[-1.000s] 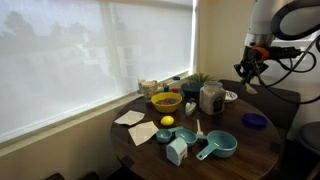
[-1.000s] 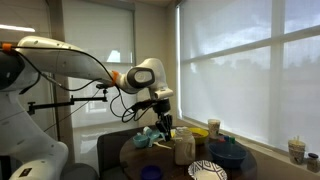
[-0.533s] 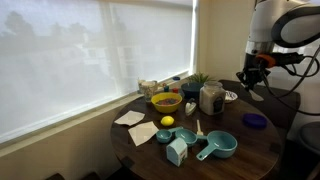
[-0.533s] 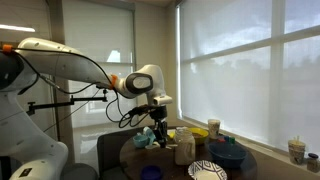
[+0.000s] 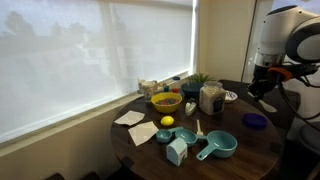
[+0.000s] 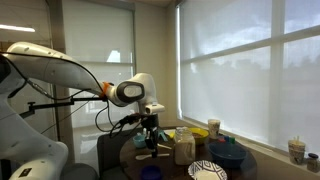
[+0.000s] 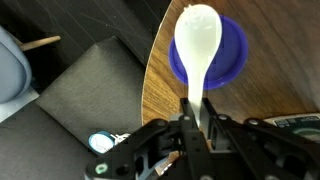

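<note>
Under the hand (image 7: 195,122) a blue lid (image 7: 234,55) is lying near the edge of the desk (image 7: 265,100), and a grey chair (image 7: 90,90) is standing just beside that edge. In an exterior view a jar (image 5: 210,97), a yellow bowl (image 5: 166,101) and blue cups (image 5: 216,146) are sitting well apart from the hand. The hand is gripping narrowly the handle of a white spoon (image 7: 200,40). The spoon is pointing away from the fingers and its head is hanging over the lid; I cannot tell if they are touching. The desk is round, of dark wood, and is standing by a wide window (image 5: 90,55) with lowered blinds.
</note>
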